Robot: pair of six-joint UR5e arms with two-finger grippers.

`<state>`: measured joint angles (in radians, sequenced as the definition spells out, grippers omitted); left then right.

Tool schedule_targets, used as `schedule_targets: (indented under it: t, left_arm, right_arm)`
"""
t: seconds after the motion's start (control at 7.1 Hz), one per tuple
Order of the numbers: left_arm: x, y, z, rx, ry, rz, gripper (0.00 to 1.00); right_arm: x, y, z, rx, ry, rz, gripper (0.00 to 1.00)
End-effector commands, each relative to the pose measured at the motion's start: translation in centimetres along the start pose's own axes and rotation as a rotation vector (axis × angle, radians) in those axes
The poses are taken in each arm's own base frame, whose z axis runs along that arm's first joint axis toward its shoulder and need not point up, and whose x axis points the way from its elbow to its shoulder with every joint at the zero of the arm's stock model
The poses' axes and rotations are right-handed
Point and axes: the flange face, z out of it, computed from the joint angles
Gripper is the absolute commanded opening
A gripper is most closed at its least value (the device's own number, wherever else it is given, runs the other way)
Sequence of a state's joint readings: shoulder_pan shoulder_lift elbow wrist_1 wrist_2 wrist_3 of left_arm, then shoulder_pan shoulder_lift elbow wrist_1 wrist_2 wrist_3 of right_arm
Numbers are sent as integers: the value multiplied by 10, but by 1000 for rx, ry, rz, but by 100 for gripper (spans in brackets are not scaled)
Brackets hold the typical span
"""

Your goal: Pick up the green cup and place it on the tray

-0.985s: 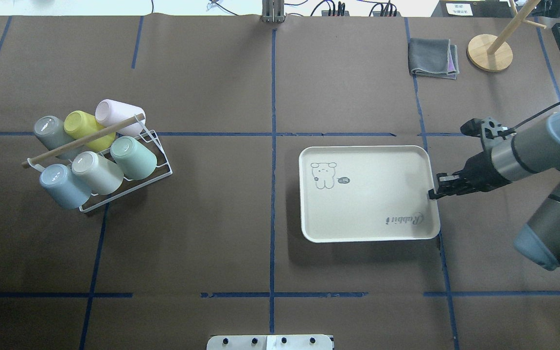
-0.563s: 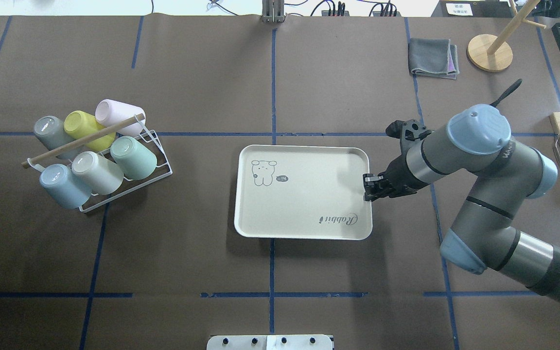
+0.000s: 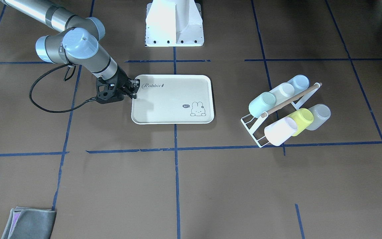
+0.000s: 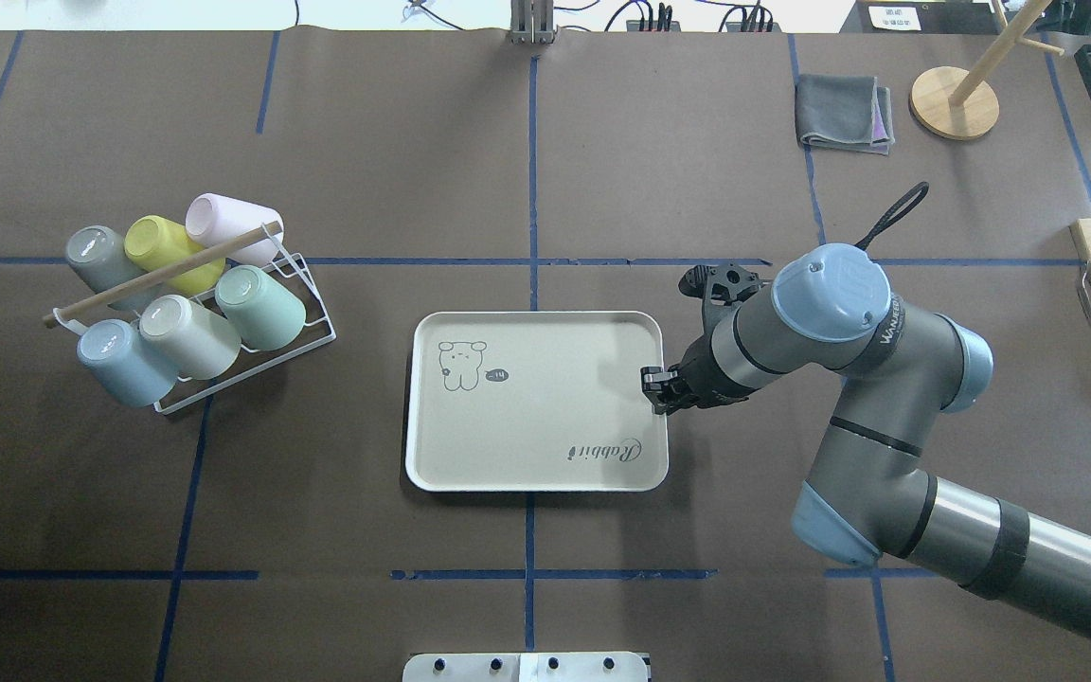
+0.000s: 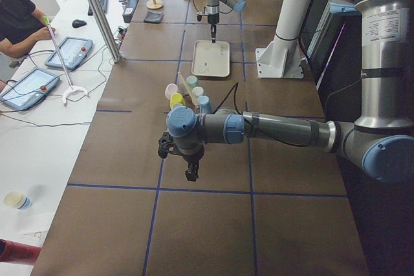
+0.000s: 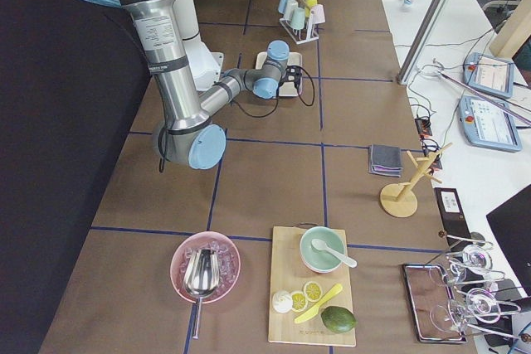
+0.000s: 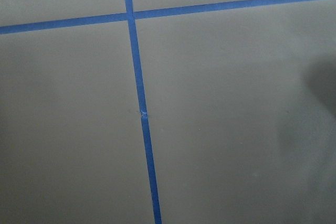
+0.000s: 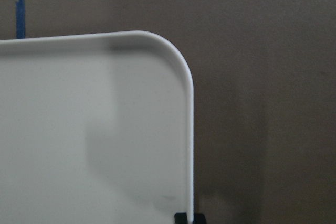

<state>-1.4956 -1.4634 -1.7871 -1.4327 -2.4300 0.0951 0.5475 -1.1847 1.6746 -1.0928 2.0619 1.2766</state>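
Gripper on right arm [image 4: 656, 388] pinches rim of cream-white rectangular tray [image 4: 527, 421], likely positioning it nearer pale mint-green plastic cup [image 4: 261, 305]; left gripper [image 5: 192, 174]: empty, can't tell if open or closed.

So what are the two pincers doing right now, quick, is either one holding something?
Right pincer: closed on the edge of the tray.
Left pincer: holding nothing; seen only from far off, so open or closed cannot be told.
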Motion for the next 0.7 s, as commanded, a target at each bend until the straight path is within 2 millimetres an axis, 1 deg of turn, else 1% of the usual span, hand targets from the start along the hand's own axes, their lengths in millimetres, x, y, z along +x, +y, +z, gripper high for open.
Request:
schedule_targets:
  t: [0.0,0.14,0.28,0.42,0.56]
  left_arm:
    - [1,0,0,1,0,1,100]
    - [1,0,0,1,0,1,100]
    - [0,1,0,-1,0,-3,100]
    - [-3,0,4,-8,1,-7,100]
    - [-2,-2,3,-4,0,-3,100]
  right_arm:
    - [-5,0,7,-1,5,-3,0]
    - [-8,1,7,-4,5,-4,0]
    - [-9,1,7,-2,2,-4,16]
    - [-7,0,7,-1,6,-1,78]
    - [-7,0,6,-1,5,0,99]
